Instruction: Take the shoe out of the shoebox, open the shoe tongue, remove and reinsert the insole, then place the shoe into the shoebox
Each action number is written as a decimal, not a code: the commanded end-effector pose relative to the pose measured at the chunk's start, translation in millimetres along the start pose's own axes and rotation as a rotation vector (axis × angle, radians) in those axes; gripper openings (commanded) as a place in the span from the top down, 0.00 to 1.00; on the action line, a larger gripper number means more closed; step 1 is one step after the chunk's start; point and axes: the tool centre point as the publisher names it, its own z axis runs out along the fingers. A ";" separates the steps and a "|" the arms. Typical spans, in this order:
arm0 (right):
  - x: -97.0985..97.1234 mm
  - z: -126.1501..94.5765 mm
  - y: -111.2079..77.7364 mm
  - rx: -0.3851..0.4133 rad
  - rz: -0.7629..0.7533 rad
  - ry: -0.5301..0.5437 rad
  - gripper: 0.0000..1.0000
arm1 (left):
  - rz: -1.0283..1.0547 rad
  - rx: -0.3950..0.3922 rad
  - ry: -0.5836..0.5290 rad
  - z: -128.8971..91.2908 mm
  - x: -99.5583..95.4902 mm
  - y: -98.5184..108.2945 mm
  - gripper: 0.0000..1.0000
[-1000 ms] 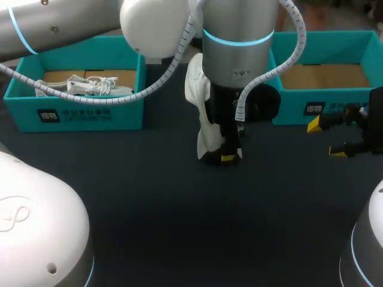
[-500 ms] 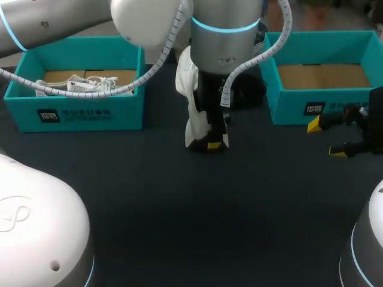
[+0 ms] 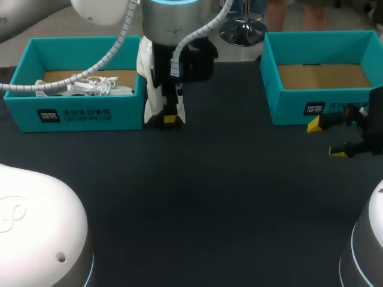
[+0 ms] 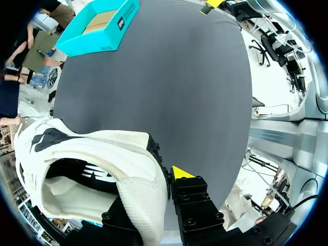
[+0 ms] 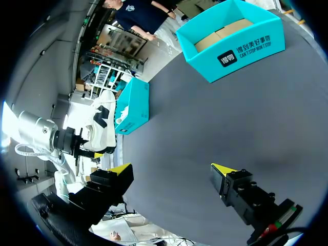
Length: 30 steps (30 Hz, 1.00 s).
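Clamping the white shoe (image 3: 148, 89) by the wall of its opening, the left fingers (image 3: 172, 119) held it on end above the desk (image 3: 203, 203). The left wrist view showed one yellow tip outside that wall and the other hidden inside the shoe. Over the last second the left arm had carried the shoe from the desk's middle, leftward and toward the back. It now hung just beside the right end wall of the left shoebox (image 3: 78, 113), not yet over its opening. That box already held something white with loose laces (image 3: 90, 86), probably a second shoe. The right shoebox (image 3: 323, 45) showed only its cardboard floor. The right fingers (image 3: 315, 124) stood apart and empty near that box's front wall, where they had been throughout. The travel suggested the insole work was over and the final placing had begun. What remained was to lift the shoe over the wall and lower it in.
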 end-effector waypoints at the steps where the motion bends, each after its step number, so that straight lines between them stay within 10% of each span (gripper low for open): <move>1: 0.0 0.0 -0.9 -0.001 0.001 -0.002 0.00 | -0.015 0.055 0.011 1.2 -18.4 30.8 1.00; 30: 0.0 0.0 -0.9 -0.001 0.001 -0.002 0.00 | -0.218 -0.009 0.020 1.0 -156.2 142.5 1.00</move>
